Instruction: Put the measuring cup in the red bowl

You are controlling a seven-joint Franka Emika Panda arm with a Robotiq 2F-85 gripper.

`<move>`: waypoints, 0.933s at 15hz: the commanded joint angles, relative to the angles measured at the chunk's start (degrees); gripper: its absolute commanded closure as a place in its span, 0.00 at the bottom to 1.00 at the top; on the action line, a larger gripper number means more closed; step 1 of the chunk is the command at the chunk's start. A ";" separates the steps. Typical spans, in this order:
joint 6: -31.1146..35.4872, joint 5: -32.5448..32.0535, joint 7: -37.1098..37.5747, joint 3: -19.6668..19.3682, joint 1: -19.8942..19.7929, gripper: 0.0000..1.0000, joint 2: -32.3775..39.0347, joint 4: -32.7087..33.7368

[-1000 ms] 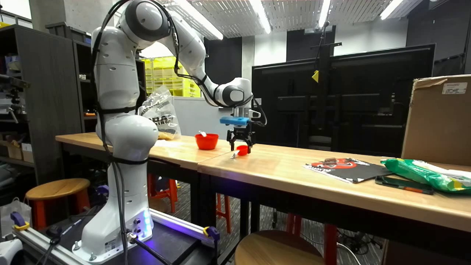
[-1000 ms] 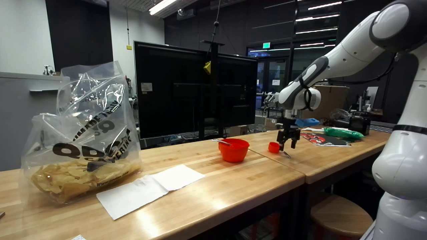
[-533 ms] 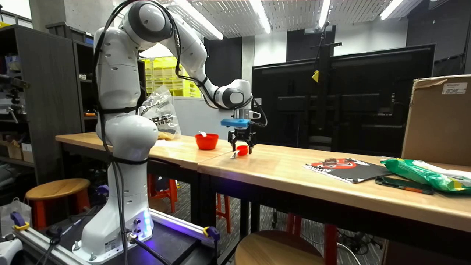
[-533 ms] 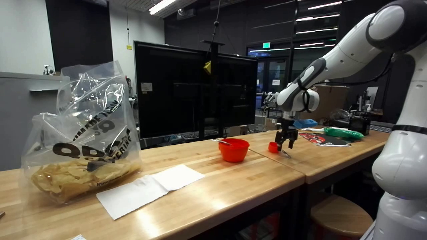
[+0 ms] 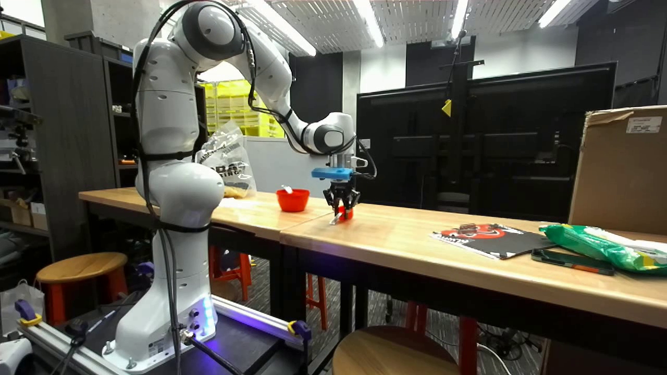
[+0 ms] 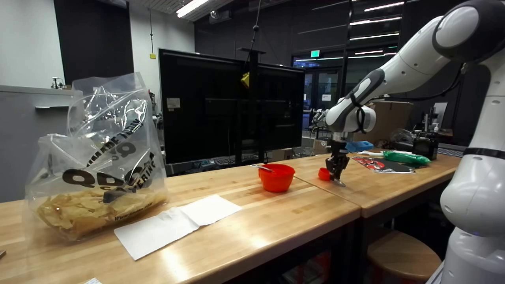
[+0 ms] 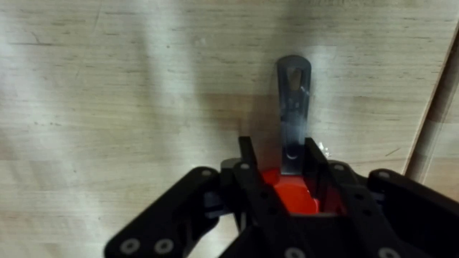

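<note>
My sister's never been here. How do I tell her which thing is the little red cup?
Find the big white arm and follow it down to its black fingers, low over the wooden table. The cup is there, its grey handle showing between them. The bowl is red too, but the cup is smaller and right by the fingers.

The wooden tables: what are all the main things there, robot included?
measuring cup: 1, red, at gripper
red bowl: 1, red, near measuring cup
handle: 1, silvery, jutting from red bowl
paper: 1, white, near red bowl
chip bag: 1, clear, beside paper
sheet: 1, black-and-red, near packet
packet: 1, green, near box
slab: 1, black, beside packet
box: 1, brown, behind packet
arm: 1, white, above gripper
gripper: 1, black, at measuring cup
</note>
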 commanded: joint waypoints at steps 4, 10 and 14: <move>1.25 -0.03 -0.03 -0.33 -1.04 0.97 -1.60 -1.43; -1.06 -4.51 3.90 0.65 -0.89 0.96 -4.28 -0.31; -3.72 -10.31 8.22 3.32 0.18 0.96 -8.23 1.16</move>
